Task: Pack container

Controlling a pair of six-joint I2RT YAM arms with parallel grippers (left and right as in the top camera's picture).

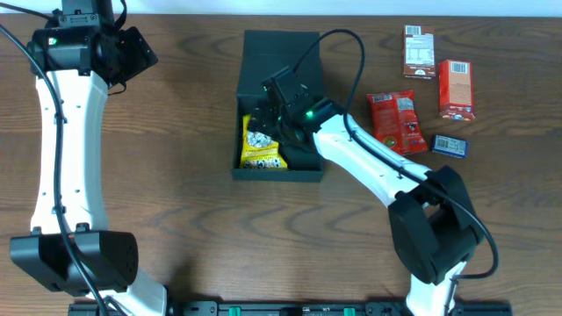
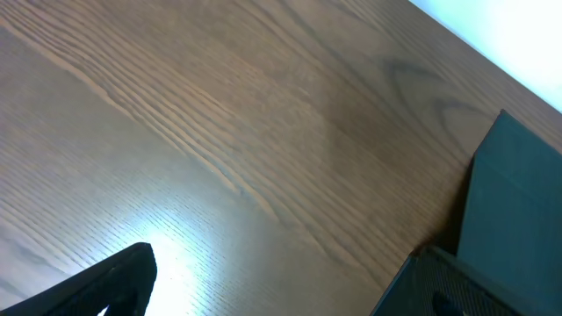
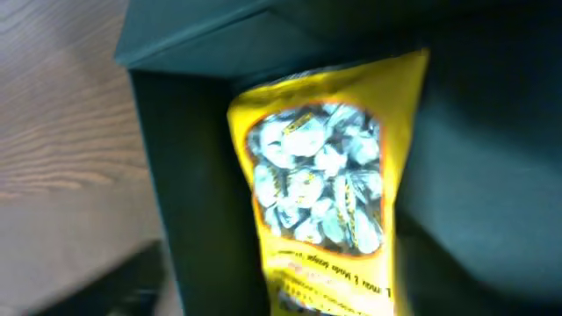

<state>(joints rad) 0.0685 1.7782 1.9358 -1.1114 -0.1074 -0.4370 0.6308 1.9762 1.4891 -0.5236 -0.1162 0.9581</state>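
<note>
The container (image 1: pixel 277 172), matte black w/ its flap lid lying open on the far side, sits mid-surface (image 1: pixel 184 132). Inside, on the left, lies one yellow packet (image 3: pixel 320 184) w/ a picture of pale pieces on the front; the rest of the floor is bare. The right gripper (image 1: pixel 279 104) hangs over the box interior, its jaws spread wide. The left gripper (image 2: pixel 281 263), far left, has jaws spread wide w/ nothing btwn. Right of the box: a red packet (image 1: pixel 395 121), two red cartons (image 1: pixel 456 89) and a small blue packet (image 1: pixel 450 146). The yellow packet's print is blurred and its near end is cut off in the wrist view; the carton labels are too small to read.
</note>
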